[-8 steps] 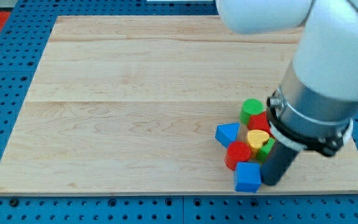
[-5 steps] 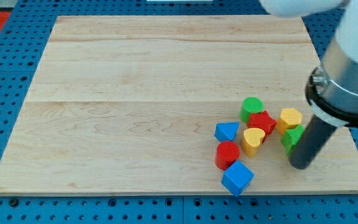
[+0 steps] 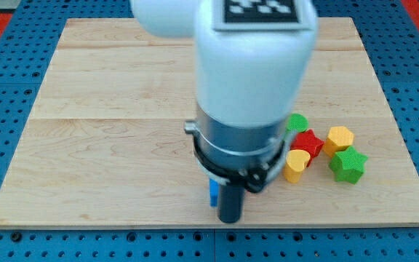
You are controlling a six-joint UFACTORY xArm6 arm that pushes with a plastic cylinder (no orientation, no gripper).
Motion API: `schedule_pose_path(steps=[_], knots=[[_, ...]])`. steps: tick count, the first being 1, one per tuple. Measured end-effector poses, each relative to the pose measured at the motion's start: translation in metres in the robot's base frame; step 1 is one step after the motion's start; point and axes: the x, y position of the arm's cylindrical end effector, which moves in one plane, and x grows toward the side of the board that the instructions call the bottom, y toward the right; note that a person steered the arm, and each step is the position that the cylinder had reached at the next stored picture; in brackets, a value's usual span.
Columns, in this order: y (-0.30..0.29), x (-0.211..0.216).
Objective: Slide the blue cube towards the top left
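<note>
you would have seen my tip [image 3: 229, 219], a bare dark rod with no fingers to part or close, resting near the bottom edge of the pale wooden board [image 3: 108, 109]. the blue cube [image 3: 214, 192] showed only as a sliver touching the rod's left side, mostly hidden by the white arm [image 3: 253, 65]. at the view's right clustered a green cylinder [image 3: 297, 121], a red star block [image 3: 310, 141], a yellow heart block [image 3: 295, 164], a yellow hexagon block [image 3: 339, 138] and a green star block [image 3: 348, 164].

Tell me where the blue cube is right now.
Mostly hidden: only a blue sliver shows near the board's bottom edge, at the left of my tip.
</note>
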Motion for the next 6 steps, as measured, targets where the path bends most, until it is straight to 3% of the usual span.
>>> schedule_pose_path(steps=[2, 3, 4, 5, 6], knots=[[-0.004, -0.103], [-0.049, -0.109], [-0.061, -0.076], [-0.102, -0.082], [-0.125, -0.138]])
